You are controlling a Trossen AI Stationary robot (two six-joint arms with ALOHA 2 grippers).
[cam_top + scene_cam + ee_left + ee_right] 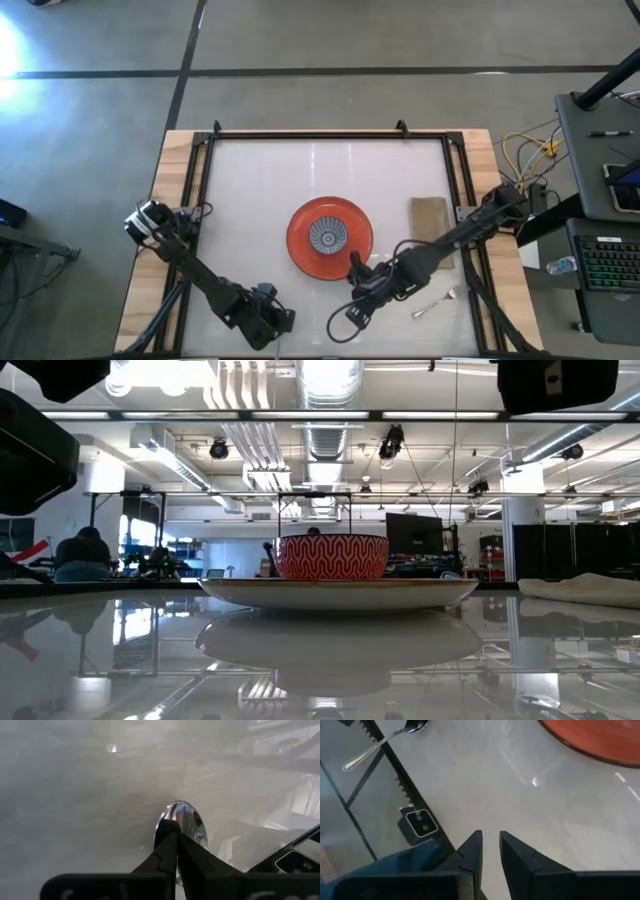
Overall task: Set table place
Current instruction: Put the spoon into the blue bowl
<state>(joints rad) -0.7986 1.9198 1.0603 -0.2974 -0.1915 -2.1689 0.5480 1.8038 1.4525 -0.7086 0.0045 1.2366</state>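
The table point(260, 190) is a large rectangle with a glossy white top, light wood edges and a thin black frame. An orange plate point(300, 245) lies flat near the middle of the table, and a red-and-white patterned bowl point(327, 237) stands upright at the plate's centre. A tan folded napkin point(428, 222) lies flat just to the right of the plate, apart from it. A silver fork point(442, 300) lies at a slant near the front right corner. A spoon point(186, 822) is pinched between the left gripper's point(176, 838) jaws.
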